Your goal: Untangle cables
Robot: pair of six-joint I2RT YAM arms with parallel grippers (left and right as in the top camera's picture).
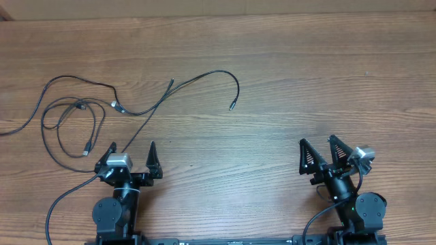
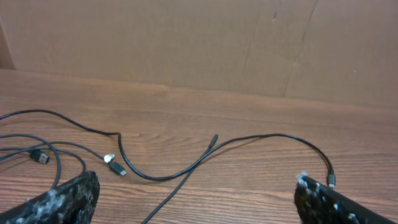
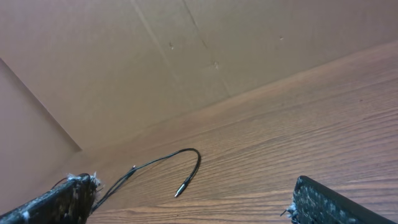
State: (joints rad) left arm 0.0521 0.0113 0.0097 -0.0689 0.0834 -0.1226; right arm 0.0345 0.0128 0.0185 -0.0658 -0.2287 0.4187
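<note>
Lying loose on the left half of the table [image 1: 286, 82], the cables [image 1: 114, 105] cross one another in overlapping loops, with one strand arching away to the right and ending in a free plug [image 1: 231, 107]; those crossings are presumably what has to be undone. The left arm [image 1: 116, 204] sits at the near edge just beside the loops, probably because it is the closer one, while the right arm [image 1: 357, 204] is parked well apart over bare wood. Both sets of jaws are spread wide and grip nothing. From the left wrist, the cables [image 2: 149, 177] run across the wood ahead of the left jaws, which gape; one strand trails down toward the gap between them but lies flat on the table, not pinched, and a silver-tipped plug [image 2: 111, 158] rests nearby. From the right wrist, only the arching strand [image 3: 181, 188] shows, off to the left and well ahead of the right jaws, likewise wide and empty, with a cardboard wall [image 3: 155, 62] behind.
</note>
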